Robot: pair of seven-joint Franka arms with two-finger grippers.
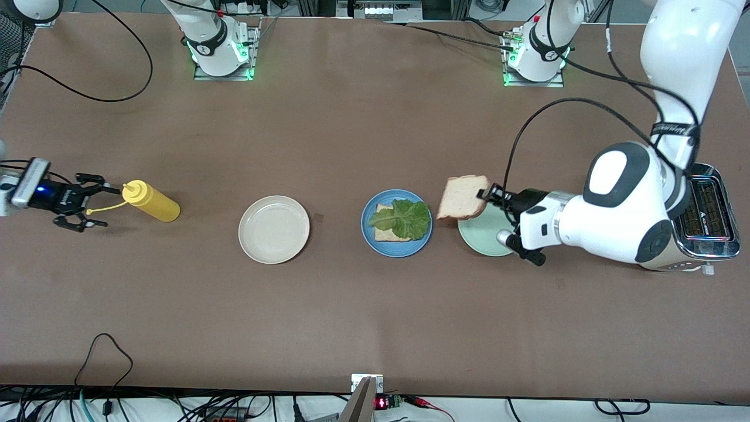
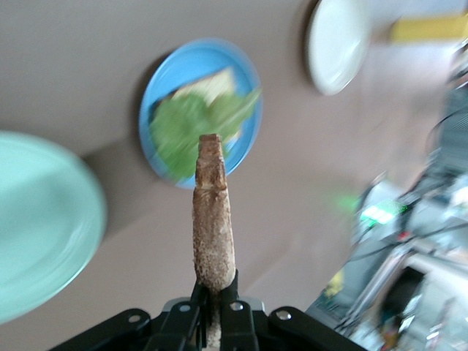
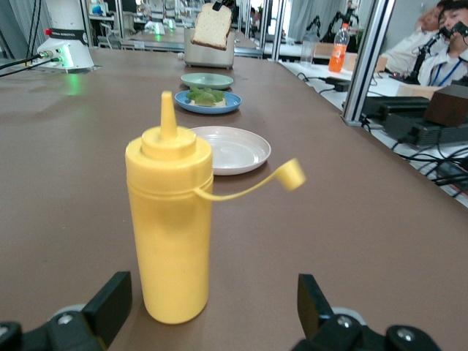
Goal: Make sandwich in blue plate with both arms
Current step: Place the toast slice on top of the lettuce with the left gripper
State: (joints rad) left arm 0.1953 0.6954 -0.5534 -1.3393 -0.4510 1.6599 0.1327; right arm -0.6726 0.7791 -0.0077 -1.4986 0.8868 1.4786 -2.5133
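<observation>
1. nearest the front camera, three plates lie in a row across the brown table [image 1: 351, 328]: a beige plate [image 1: 273, 229] toward the right arm's end, a blue plate [image 1: 396, 223] in the middle, and a pale green plate [image 1: 483, 237] toward the left arm's end.
2. the blue plate carries one slice of toast [image 1: 385, 233] with a ruffled lettuce leaf [image 1: 402, 218] lying on top of it; no second slice covers the leaf yet.
3. the left gripper [image 1: 485, 195] hangs over the green plate, its fingers pinched together on the edge of a second slice of bread [image 1: 464, 197]. the slice is in the air, tilted, above the gap between the green and blue plates. from the left wrist it shows edge-on, standing up out of the closed fingers [image 2: 219, 311].
4. a silver toaster [image 1: 709, 211] stands at the left arm's end of the table, partly hidden by the white arm.
5. a yellow squeeze bottle [image 1: 151, 201] stands upright on the table at the right arm's end, its cap off and dangling on a strap.
6. the right gripper [image 1: 88, 200] sits low just beside the bottle, fingers spread wide apart and gripping nothing; the bottle stands just beyond the finger tips without contact.
</observation>
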